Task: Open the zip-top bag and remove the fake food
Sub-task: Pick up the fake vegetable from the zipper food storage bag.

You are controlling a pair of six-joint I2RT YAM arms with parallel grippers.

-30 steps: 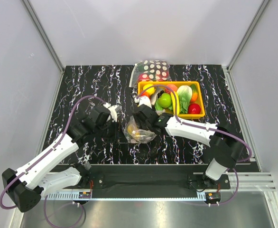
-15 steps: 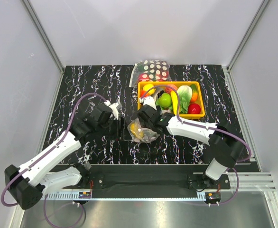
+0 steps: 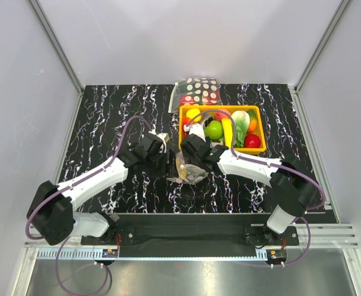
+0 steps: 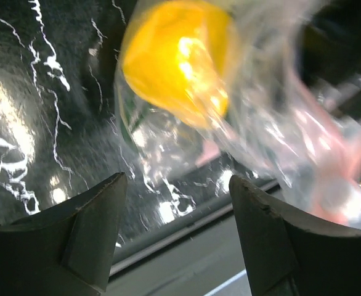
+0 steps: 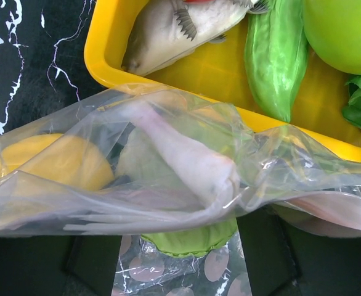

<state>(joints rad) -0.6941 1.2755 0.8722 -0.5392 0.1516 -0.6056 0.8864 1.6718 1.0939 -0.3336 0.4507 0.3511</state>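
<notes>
Since the zip-top bag point(image 3: 188, 172) lies on the table point(image 3: 106, 123) just beside the yellow tray point(image 5: 100, 61) with its pink zip strip point(image 4: 340, 160) seemingly not yet parted, step in hand: opening the mouth
Contents: fake food point(image 5: 45, 163) inside the bag, one yellow piece point(image 4: 174, 55), one green piece point(image 5: 186, 237), one pinkish drumstick
Left gripper point(image 4: 177, 185): jaws apart, nothing between them, bag just ahead
Right gripper point(image 5: 180, 246): fingers wide, film and green piece between them; whether they pinch cannot be told
Advice: each gripper takes one lip of the strip, film alone, never the food beneath; pull the lips apart gently and evenly, lest the crinkly film slip or the bag drag
</notes>
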